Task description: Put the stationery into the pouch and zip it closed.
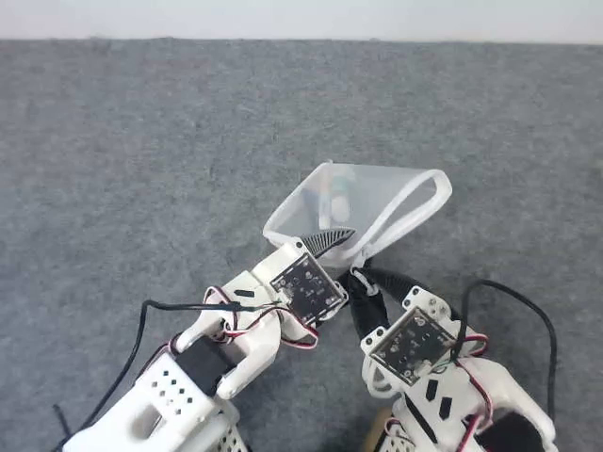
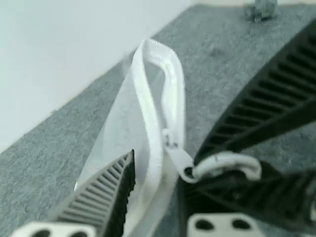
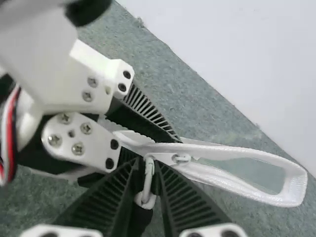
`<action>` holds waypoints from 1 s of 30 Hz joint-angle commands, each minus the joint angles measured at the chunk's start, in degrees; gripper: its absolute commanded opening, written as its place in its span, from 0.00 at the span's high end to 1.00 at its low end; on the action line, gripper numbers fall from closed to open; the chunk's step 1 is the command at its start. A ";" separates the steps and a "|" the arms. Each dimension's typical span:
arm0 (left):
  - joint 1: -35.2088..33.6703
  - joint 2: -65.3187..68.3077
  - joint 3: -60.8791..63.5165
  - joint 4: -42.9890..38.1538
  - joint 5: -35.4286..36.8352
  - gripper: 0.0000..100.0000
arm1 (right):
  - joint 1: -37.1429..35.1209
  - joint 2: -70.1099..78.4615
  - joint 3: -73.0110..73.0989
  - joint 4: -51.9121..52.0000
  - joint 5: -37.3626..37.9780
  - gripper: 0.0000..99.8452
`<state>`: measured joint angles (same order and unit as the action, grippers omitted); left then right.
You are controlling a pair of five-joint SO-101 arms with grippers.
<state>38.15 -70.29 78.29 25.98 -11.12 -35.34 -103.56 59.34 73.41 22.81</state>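
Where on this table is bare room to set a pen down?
Bare carpet lies left of the pouch, right of it and beyond it. Crowded: the near edge, where the left arm and right arm meet the pouch.

High view looks down over the table; 2 wrist views sit close, sharing the zipper pull.
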 commanded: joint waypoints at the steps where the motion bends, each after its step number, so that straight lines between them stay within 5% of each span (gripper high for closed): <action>1: 0.09 -0.97 -0.40 -4.40 -1.23 0.98 | 0.22 -0.40 -3.34 -2.68 -3.52 0.99; 16: -0.18 -0.88 -0.13 -4.22 -3.60 0.99 | 13.76 -0.48 4.31 -19.74 -16.70 0.99; 30: -0.26 -0.88 -0.04 -4.04 -3.60 0.99 | 24.75 0.13 13.19 -32.40 -16.79 0.99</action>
<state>38.15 -70.29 78.99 23.43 -14.29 -14.15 -102.59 72.79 43.87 6.46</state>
